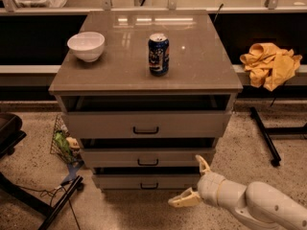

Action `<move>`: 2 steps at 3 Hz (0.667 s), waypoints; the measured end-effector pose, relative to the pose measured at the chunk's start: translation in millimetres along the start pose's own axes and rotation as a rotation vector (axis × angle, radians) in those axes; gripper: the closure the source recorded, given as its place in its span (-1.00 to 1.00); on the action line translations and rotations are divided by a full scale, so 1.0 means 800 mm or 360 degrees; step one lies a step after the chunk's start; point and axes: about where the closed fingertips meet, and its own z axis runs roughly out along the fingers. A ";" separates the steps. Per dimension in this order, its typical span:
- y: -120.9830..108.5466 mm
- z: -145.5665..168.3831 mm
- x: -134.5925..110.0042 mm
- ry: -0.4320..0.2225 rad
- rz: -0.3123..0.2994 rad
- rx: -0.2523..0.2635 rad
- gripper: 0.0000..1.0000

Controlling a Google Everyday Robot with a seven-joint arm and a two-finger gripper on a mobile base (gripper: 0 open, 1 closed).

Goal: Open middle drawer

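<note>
- A wire basket (61,143) sits on the speckled floor just beside the cabinet's lower left corner, with green packaging inside it.
- A white bowl (86,46), round and smooth, stands on the left part of the cabinet top (201,66), a glossy grey-brown slab with light glare near its back edge.
- A blue soda can (158,54) stands upright near the middle of the top, well apart from the bowl.
- The top drawer (96,125) is the tallest front: flat, grey-beige, with a small black bar handle and a dark gap above it.
- The middle drawer (110,157) lies directly below it, in the centre of the three-drawer stack. Its front is plain and shorter, with a black handle at the centre.
- The bottom drawer (115,181) has the narrowest front and sits just above the floor.
- The gripper (186,181), on a rounded white arm, is low at the cabinet's front right. Its two cream, tapered fingers are spread wide with nothing between them. The upper fingertip lies by the middle drawer's right end; contact is unclear.
- A crumpled yellow cloth (271,63) rests on the ledge to the right of the cabinet.
</note>
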 end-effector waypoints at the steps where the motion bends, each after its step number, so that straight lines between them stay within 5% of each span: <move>1: -0.001 0.060 0.022 0.0072 -0.0132 0.0008 -1.00; 2: -0.004 0.115 0.027 0.0168 -0.0288 -0.0045 -1.00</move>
